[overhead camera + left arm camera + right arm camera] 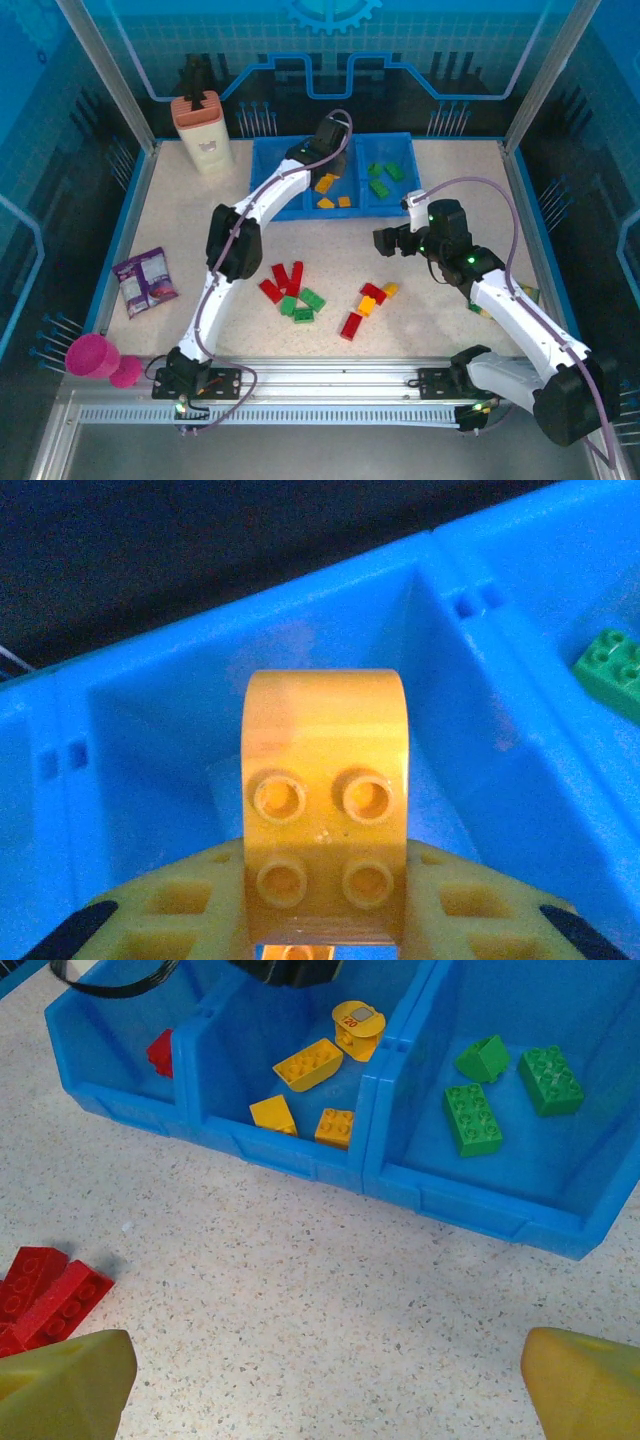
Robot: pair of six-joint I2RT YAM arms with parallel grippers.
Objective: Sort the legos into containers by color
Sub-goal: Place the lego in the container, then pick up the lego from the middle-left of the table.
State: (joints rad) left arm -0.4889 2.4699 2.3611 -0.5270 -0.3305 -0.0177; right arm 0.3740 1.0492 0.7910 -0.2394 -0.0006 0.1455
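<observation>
Left end effector (325, 152): clenched on 1 yellow brick (325, 790) with a rounded top and 4 studs, over the middle compartment (180, 740).
Right end effector (325, 1365): released, with the fingers wide apart, above bare table (190, 215) just in front of the tray, towards the right edge.
Containers: 1 low blue tray (400, 138) with 3 compartments side by side, at the middle of the far edge of the table.
Compartment nearest the left edge: 1 red brick (160, 1052) can be seen; the wall hides the rest.
Middle compartment: 1 long yellow brick (308, 1064), 1 yellow sloped brick (272, 1113) and 1 orange brick (334, 1127). There is also 1 rounded yellow piece (357, 1025) at the divider, and I cannot tell if it lies free.
Compartment nearest the right edge: 3 green bricks (472, 1118).
Legos loose on the table: 10, in 2 groups near the middle, nearer to the near edge.
Left group: 3 red (283, 280) and 3 green (303, 305), close together.
Right group: 2 red (351, 325) and 2 orange or yellow (367, 305).
Other things: 1 beige bottle (205, 135) with an orange cap at the far left corner, 1 purple snack packet (145, 282) at the left edge, and 2 pink cups (92, 355) at the near left corner.
In the way: the left arm (235, 240) stretches from the near edge over the table to the tray. In the top view it covers part of the tray's far rim.
</observation>
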